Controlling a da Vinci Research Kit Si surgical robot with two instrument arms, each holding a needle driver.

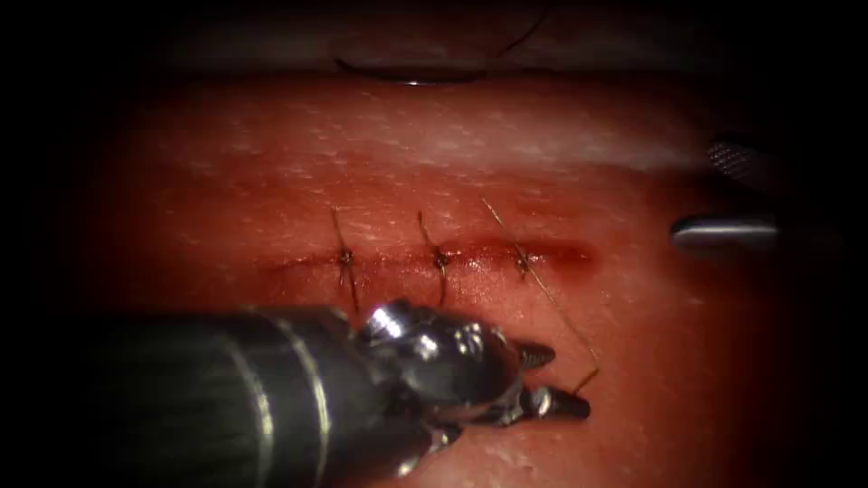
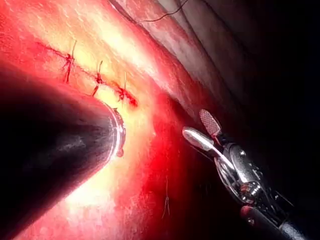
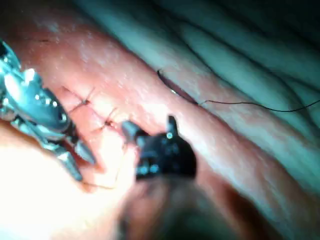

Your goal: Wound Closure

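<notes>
While the left tool (image 1: 553, 380) is spreading its fingers (image 1: 562, 403) beside the thread (image 1: 556, 303) tail, empty, it should grasp near the end; the right tool (image 1: 737, 194) is gaping, empty; the needle (image 1: 407, 74) is lying beyond the tissue (image 1: 226, 181).

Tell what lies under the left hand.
The tissue beside the cut; the rightmost stitch's tail runs under the left hand, its end covered. It and the right hand are open, holding nothing; the needle lies free at the tissue's far edge.
</notes>
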